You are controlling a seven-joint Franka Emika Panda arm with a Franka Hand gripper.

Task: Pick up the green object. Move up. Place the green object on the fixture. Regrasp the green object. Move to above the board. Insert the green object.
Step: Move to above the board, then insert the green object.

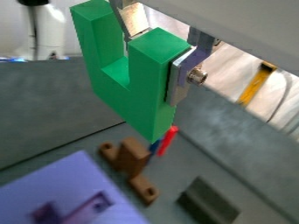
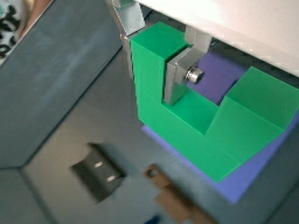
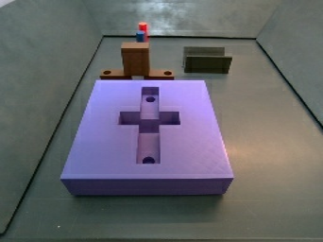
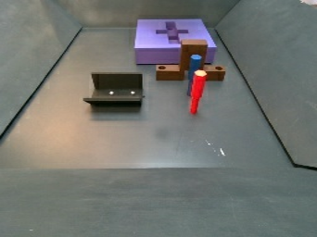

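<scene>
We see the gripper only in both wrist views, its silver fingers clamped on one prong of the green object, held in the air above the board and floor. The block looks rigid, light and smooth-faced, so we judge the flat prong sides the best hold. In a side view the fixture stands empty, far right beyond the board.

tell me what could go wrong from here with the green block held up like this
1. The tool clamps only one prong of the green U-shaped block, high above the floor; an off-centre grip could let it twist or slip.
2. The red and blue pegs and the brown wooden block stand near the dark fixture and the purple board, so a low move might knock them.
3. The board's cross-shaped recess looks snug; a tilted block might jam.
</scene>
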